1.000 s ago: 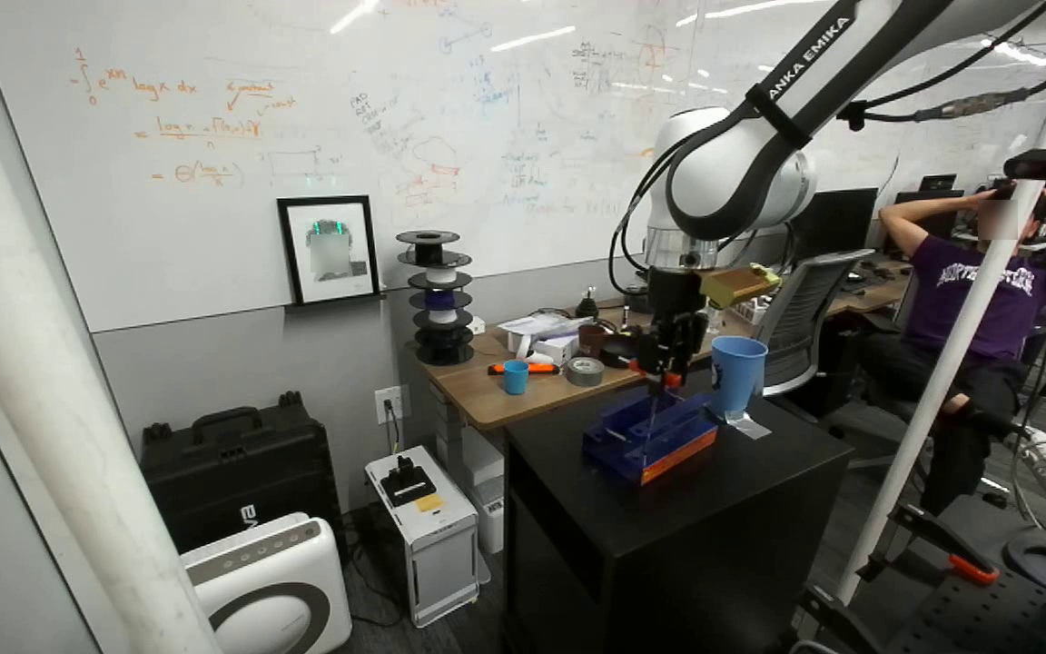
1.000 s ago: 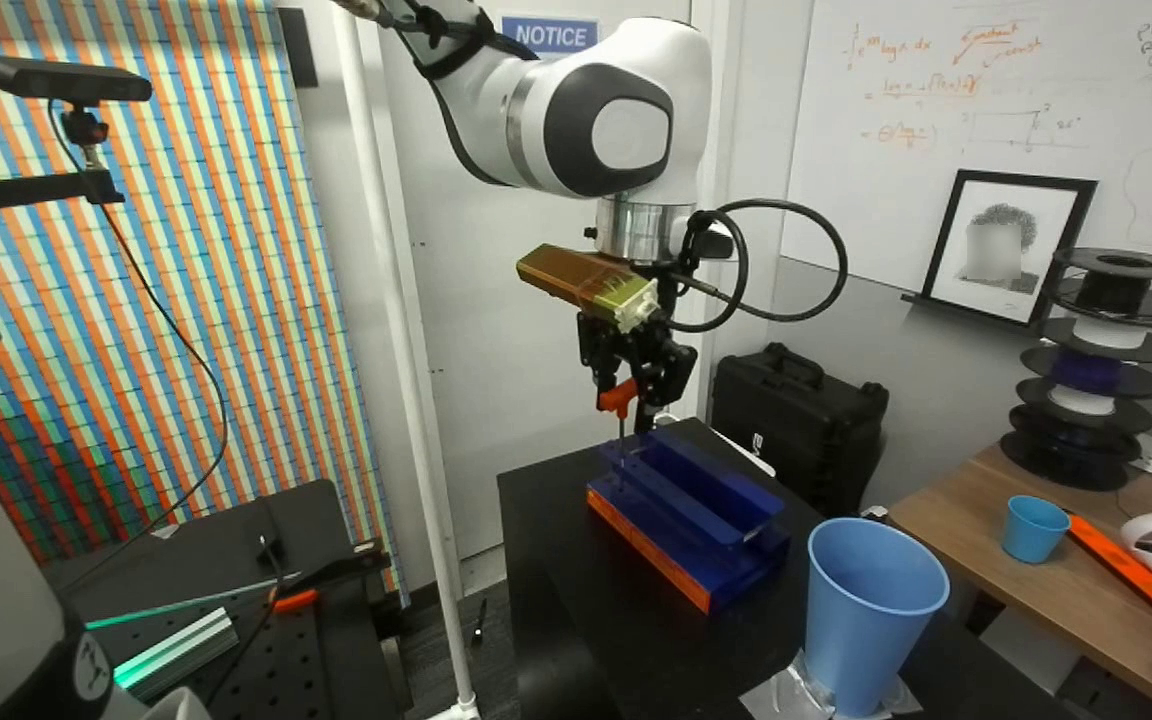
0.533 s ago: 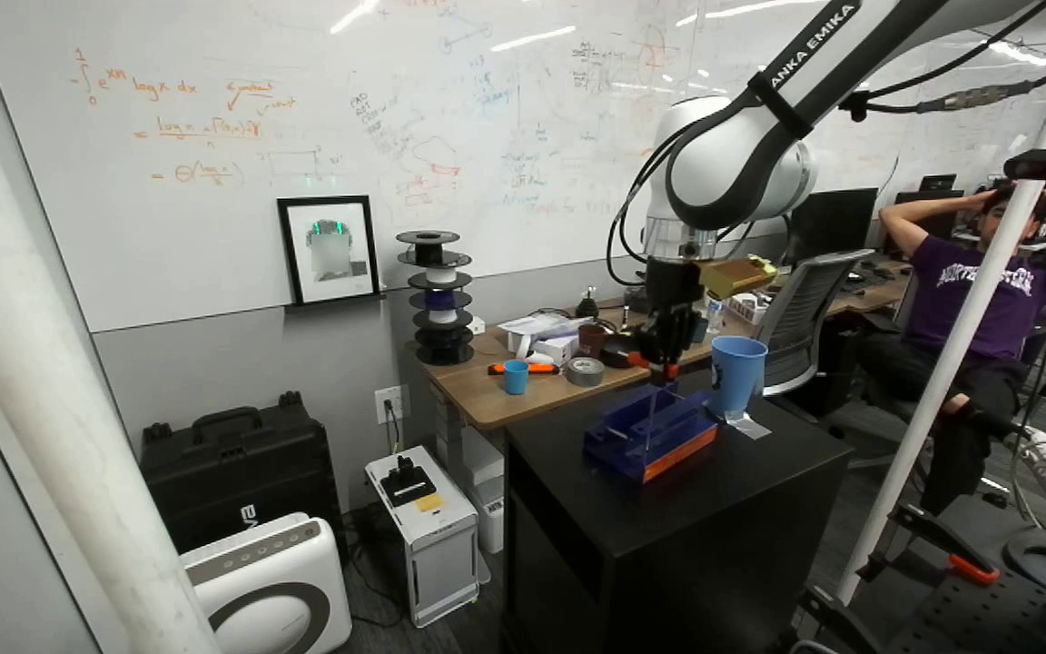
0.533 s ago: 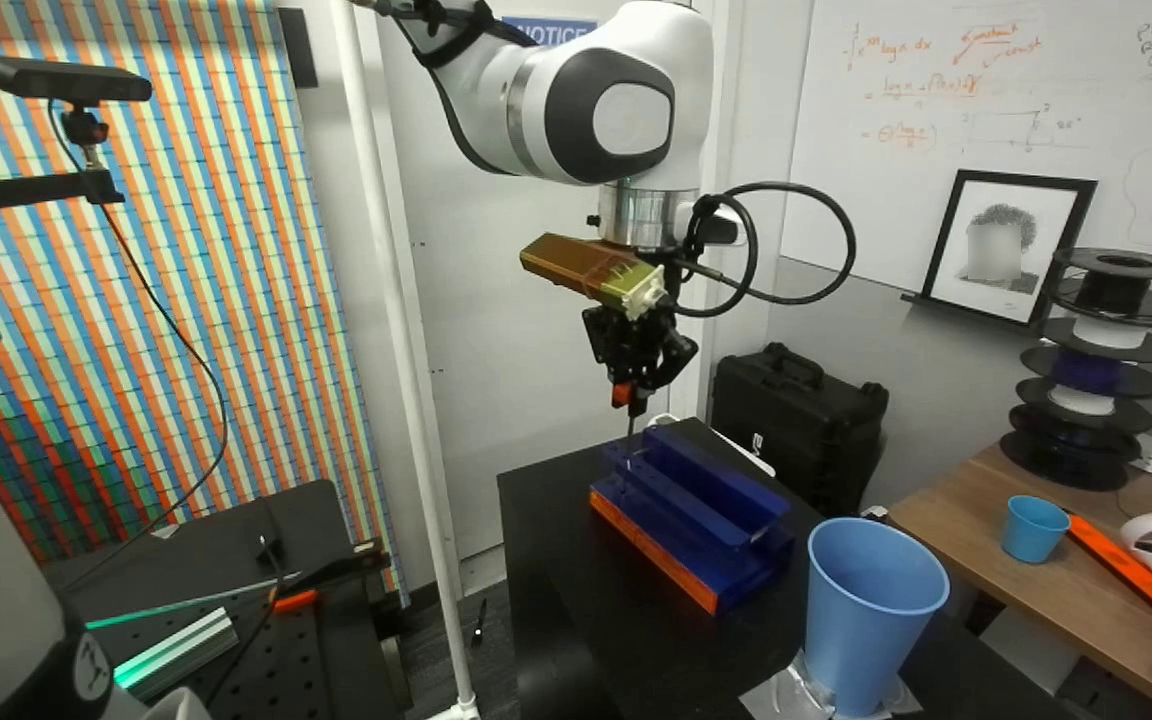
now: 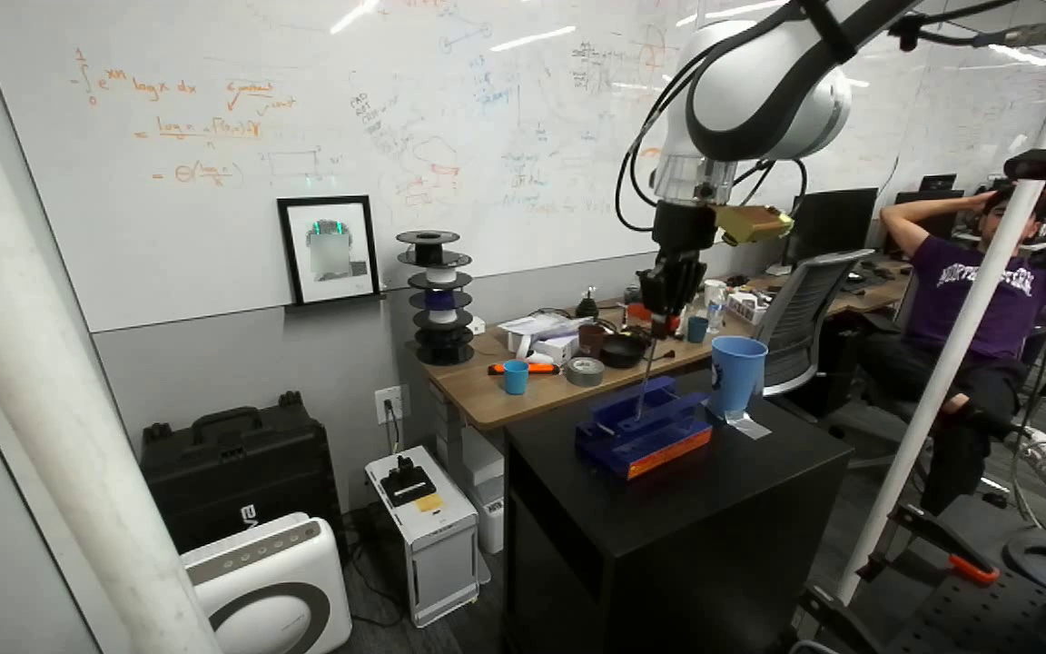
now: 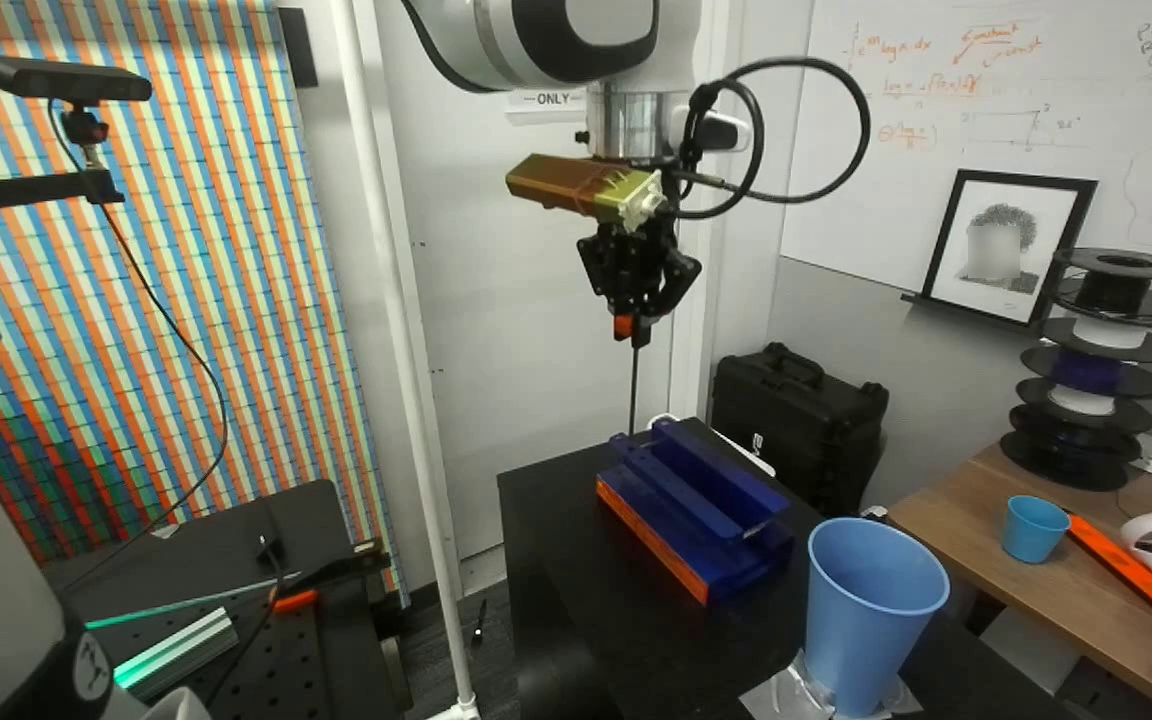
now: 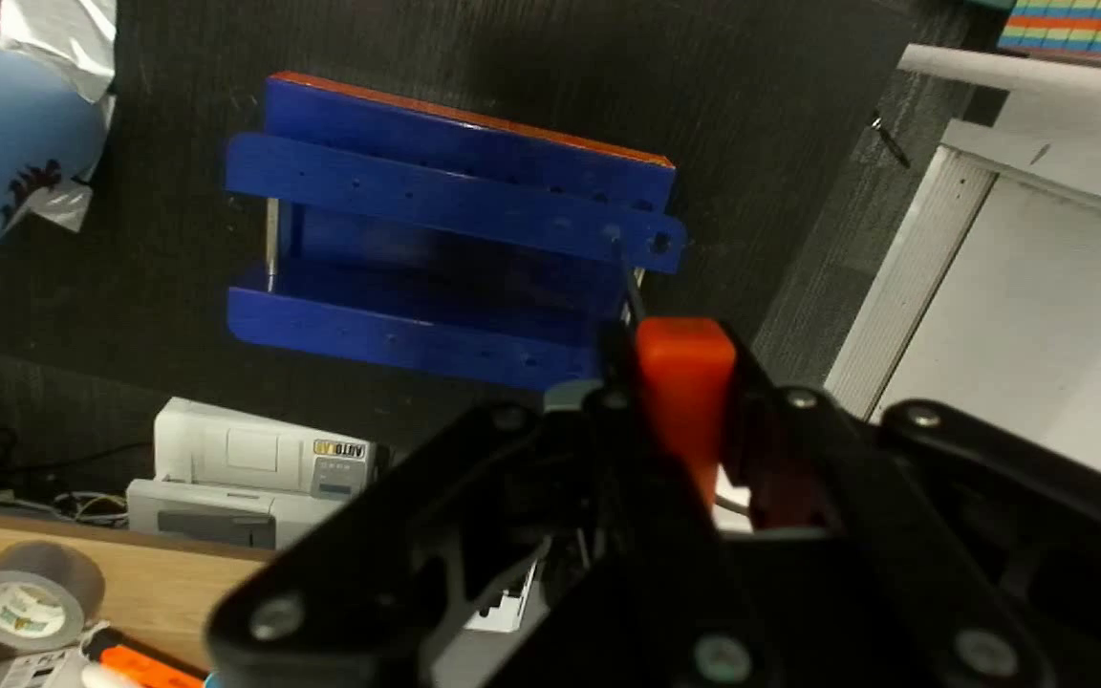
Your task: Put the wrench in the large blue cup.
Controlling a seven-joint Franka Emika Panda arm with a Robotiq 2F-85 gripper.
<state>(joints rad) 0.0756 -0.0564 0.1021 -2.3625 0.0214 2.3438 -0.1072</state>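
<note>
The wrench has an orange handle (image 7: 686,382) and a thin dark shaft (image 6: 634,390). My gripper (image 6: 635,332) is shut on the handle, with the shaft hanging down. The shaft also shows in an exterior view (image 5: 647,377). Its tip is at the upper panel of the dark blue rack (image 6: 686,520); I cannot tell if it is clear of the hole. The large blue cup (image 6: 871,630) stands upright at the rack's far end from the wrench. It also shows in an exterior view (image 5: 738,374) and in the wrist view (image 7: 15,143). My gripper is higher than the cup and beside it.
The rack and cup stand on a black cabinet (image 5: 668,509); silver tape (image 6: 791,695) lies at the cup's base. A wooden desk (image 5: 478,391) beside it bears a small blue cup (image 5: 515,377), a tape roll (image 5: 585,371) and other clutter. A white pole (image 6: 406,330) stands nearby.
My gripper first closed in on the orange handle, then rose with it, drawing the shaft up out of the rack. The rack has shifted slightly. The large cup has not moved.
</note>
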